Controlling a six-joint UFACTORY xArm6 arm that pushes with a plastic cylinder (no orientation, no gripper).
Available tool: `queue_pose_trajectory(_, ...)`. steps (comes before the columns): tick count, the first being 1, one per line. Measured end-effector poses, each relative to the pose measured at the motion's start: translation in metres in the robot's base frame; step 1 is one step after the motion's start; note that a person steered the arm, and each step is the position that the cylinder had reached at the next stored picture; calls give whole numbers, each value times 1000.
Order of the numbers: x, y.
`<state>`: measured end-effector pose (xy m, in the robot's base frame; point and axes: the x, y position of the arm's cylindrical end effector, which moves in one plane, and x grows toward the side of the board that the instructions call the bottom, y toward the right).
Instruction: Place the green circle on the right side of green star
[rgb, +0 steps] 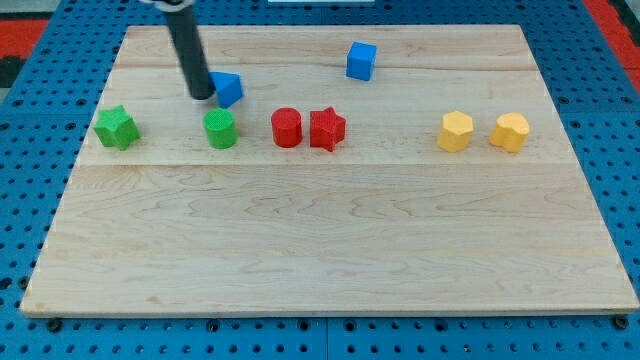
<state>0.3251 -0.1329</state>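
Note:
The green circle (221, 129) stands on the wooden board at the view's left of centre. The green star (116, 127) lies farther to the view's left, about a hundred pixels from the circle, at the same height. My tip (203, 96) rests on the board just above the green circle and slightly to its left, touching or almost touching the left side of a blue block (229, 88). The rod rises from the tip toward the view's top.
A red circle (287, 128) and a red star (327, 129) sit side by side right of the green circle. A blue cube (362, 60) lies near the view's top. Two yellow blocks (456, 131) (510, 131) stand at the view's right. The board's edge (60, 190) borders blue pegboard.

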Motion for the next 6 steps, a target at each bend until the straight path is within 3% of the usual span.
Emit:
queue_pose_trajectory(1,-9,58)
queue_pose_trajectory(2,-8,64)
queue_pose_trajectory(3,-34,125)
queue_pose_trajectory(4,-35,107)
queue_pose_trajectory(5,10,72)
queue_pose_trajectory(6,47,71)
